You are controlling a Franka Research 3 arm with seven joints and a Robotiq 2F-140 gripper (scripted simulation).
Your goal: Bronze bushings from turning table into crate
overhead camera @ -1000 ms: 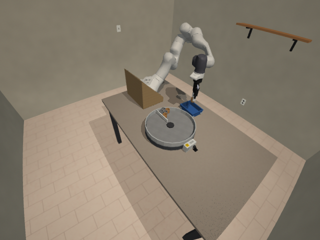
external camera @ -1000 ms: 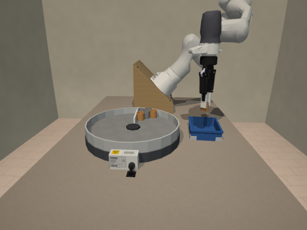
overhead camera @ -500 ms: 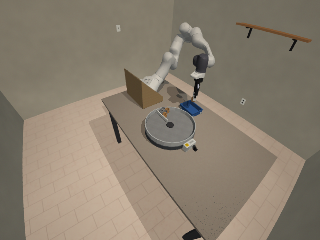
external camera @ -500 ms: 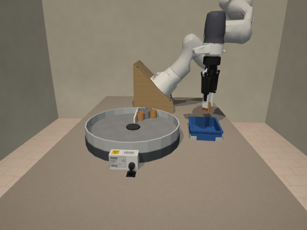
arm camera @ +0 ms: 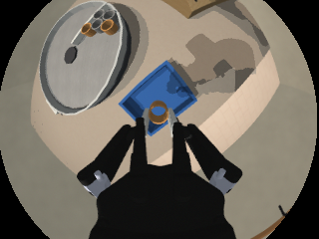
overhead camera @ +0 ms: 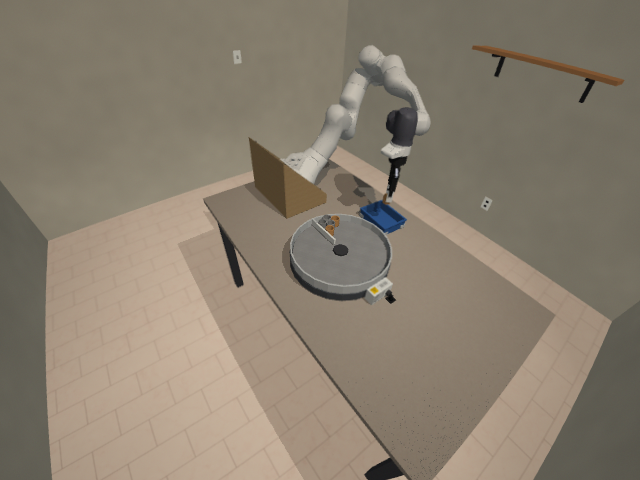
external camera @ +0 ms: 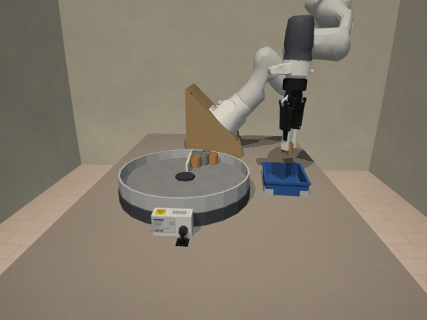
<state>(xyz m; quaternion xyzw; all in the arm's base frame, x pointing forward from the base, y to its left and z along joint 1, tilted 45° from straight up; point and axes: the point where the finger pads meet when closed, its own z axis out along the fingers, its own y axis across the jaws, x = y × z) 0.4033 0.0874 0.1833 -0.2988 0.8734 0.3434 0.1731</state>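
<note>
End effector (overhead camera: pixel 388 198) (external camera: pixel 289 146) (arm camera: pixel 159 114) grips a bronze bushing (overhead camera: pixel 385 198) (external camera: pixel 287 151) (arm camera: pixel 159 119); blue crate (overhead camera: pixel 382 225) (external camera: pixel 285 189) (arm camera: pixel 131 109) below.

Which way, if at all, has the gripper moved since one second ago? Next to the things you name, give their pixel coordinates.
Yes, slightly: in the exterior view, the gripper (overhead camera: pixel 388 198) (external camera: pixel 289 146) (arm camera: pixel 159 114) has shifted right against the blue crate (overhead camera: pixel 394 226) (external camera: pixel 285 189) (arm camera: pixel 151 93).
</note>
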